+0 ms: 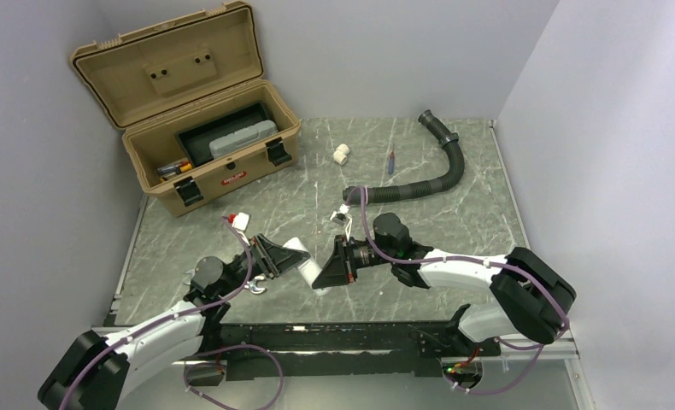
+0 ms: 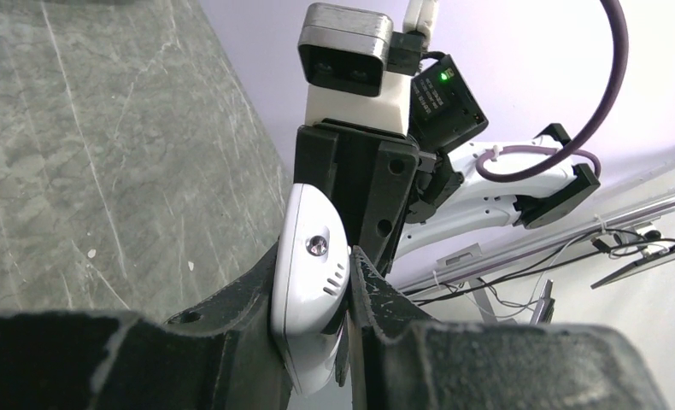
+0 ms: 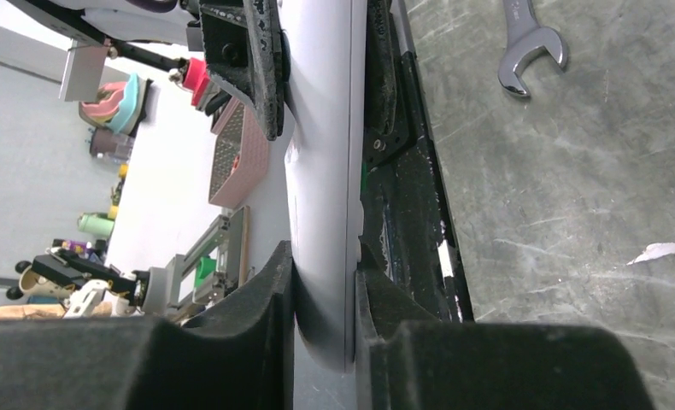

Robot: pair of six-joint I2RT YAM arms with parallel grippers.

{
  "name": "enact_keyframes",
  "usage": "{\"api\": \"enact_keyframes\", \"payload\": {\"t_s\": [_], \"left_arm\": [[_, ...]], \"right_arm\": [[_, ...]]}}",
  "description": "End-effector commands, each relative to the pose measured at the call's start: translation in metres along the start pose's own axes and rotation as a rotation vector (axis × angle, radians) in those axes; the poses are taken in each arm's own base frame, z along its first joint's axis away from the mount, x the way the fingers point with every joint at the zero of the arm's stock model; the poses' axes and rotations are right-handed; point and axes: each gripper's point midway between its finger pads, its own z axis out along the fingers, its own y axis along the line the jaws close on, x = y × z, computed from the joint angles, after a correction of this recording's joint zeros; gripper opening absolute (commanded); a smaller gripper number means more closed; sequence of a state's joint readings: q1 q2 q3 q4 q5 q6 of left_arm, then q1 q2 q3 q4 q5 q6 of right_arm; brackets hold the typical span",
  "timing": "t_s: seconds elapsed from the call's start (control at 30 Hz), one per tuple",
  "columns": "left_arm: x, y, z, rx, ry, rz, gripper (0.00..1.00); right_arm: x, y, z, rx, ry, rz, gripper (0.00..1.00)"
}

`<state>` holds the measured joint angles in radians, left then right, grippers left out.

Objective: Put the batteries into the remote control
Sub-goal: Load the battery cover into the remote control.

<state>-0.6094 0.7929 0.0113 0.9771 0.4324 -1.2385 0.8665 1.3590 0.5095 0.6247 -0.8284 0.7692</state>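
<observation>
Location: the remote control (image 1: 303, 260) is hanging clear of the table (image 1: 454, 222), near its front edge, bridging the two arms.
Left gripper (image 2: 314, 295): is pinching one end of the remote, a finger pressing on either side.
Right gripper (image 3: 324, 286): is clamping the opposite end across its thin profile.
Appearance: a white, smooth, rounded shell, slim when seen edge-on; a small round stud and short slots are showing at one end.
Handling: probably light, rigid and slippery plastic; gripping the flat faces near an end is keeping the battery bay reachable.
Batteries: not identifiable here.
</observation>
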Motion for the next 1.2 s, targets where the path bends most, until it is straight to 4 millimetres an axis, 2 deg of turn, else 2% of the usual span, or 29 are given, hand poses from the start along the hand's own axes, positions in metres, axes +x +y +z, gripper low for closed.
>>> {"api": "enact_keyframes", "payload": {"t_s": [0.0,0.17,0.4,0.5,0.53,0.57,0.6,0.77,0.9,1.0,1.17], "left_arm": [[-0.011,-0.036,0.002,0.123,-0.026,0.03,0.0],[-0.009,-0.029,0.004,0.092,-0.015,0.025,0.01],[-0.008,-0.021,0.004,0.049,-0.009,0.022,0.23],[-0.008,-0.021,0.003,0.045,-0.015,0.023,0.23],[-0.008,-0.02,0.003,0.044,-0.016,0.023,0.2],[-0.008,-0.02,0.003,0.042,-0.017,0.024,0.18],[-0.009,-0.02,0.003,0.042,-0.017,0.026,0.16],[-0.007,-0.02,0.003,0.044,-0.008,0.022,0.11],[-0.006,-0.02,0.003,0.049,-0.001,0.019,0.09],[-0.006,-0.02,0.004,0.051,0.0,0.019,0.09],[-0.007,-0.02,0.004,0.047,-0.005,0.019,0.09]], "right_arm": [[-0.016,0.008,0.006,-0.035,-0.038,-0.074,0.12],[-0.016,0.01,0.007,-0.053,-0.034,-0.065,0.0],[-0.02,0.017,0.003,-0.062,-0.05,-0.093,0.0],[-0.02,0.021,0.002,-0.073,-0.048,-0.11,0.0],[-0.02,0.022,0.001,-0.075,-0.048,-0.112,0.08],[-0.021,0.021,0.001,-0.067,-0.056,-0.113,0.2],[-0.023,0.019,0.001,-0.053,-0.066,-0.113,0.27],[-0.026,0.02,-0.001,-0.041,-0.086,-0.12,0.5],[-0.027,0.022,0.001,-0.057,-0.091,-0.117,0.52],[-0.027,0.023,0.001,-0.071,-0.092,-0.106,0.58],[-0.024,0.02,0.002,-0.066,-0.085,-0.102,0.55]]}}
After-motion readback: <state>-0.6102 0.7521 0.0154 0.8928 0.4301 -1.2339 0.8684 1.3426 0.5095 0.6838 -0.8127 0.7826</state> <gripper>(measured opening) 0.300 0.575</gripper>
